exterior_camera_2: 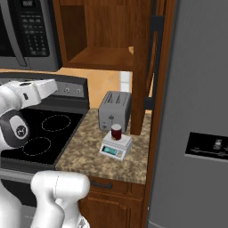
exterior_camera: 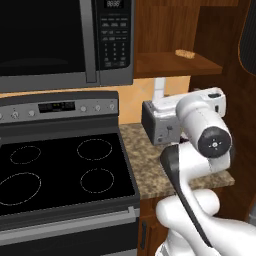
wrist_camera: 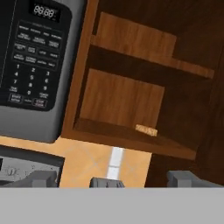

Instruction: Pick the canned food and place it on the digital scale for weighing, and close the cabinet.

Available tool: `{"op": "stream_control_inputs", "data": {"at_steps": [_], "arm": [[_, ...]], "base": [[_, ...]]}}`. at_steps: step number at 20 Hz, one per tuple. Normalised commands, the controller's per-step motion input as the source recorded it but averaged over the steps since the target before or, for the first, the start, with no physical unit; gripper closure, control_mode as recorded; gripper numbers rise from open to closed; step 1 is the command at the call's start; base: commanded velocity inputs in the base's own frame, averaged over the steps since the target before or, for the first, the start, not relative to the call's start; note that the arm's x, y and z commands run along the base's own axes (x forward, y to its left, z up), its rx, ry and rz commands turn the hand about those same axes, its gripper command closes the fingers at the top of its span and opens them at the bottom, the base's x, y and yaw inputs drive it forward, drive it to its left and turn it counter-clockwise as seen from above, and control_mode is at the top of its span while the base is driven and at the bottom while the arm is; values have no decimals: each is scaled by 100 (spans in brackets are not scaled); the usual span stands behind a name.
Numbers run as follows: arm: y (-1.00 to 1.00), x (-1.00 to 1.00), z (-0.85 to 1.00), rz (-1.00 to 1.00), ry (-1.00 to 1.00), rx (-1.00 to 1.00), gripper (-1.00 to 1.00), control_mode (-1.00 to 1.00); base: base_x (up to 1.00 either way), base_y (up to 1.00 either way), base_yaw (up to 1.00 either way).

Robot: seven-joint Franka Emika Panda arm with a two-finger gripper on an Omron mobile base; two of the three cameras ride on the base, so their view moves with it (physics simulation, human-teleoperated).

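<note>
Canned food (exterior_camera_2: 116,132) sitting upright on digital scale (exterior_camera_2: 116,146) on countertop, weighing step looking done; cabinet (exterior_camera_2: 95,27) door (exterior_camera_2: 141,67) standing open, closing remaining; jaws state cannot tell

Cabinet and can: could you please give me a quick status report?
Can sits on the scale, beside the toaster. Cabinet open, door swung out, biscuit on its shelf. Gripper state unclear.
</note>
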Motion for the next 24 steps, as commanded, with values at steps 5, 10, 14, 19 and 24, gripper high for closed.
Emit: {"op": "stream_control_inputs", "data": {"at_steps": [5,10,14,19,24], "arm": [[-21,-100,53,-11,28,27,-100,-100],[-47,-100,-38,-16,-2,46,-100,-100],[-74,-100,-100,-10,-30,54,-100,-100],[-82,-71,-80,-8,-55,48,-100,-100],[-97,-39,-35,-1,-50,60,-100,-100]], "base": [[0,0,0],[0,0,0],[0,0,0],[0,0,0],[0,0,0]]}}
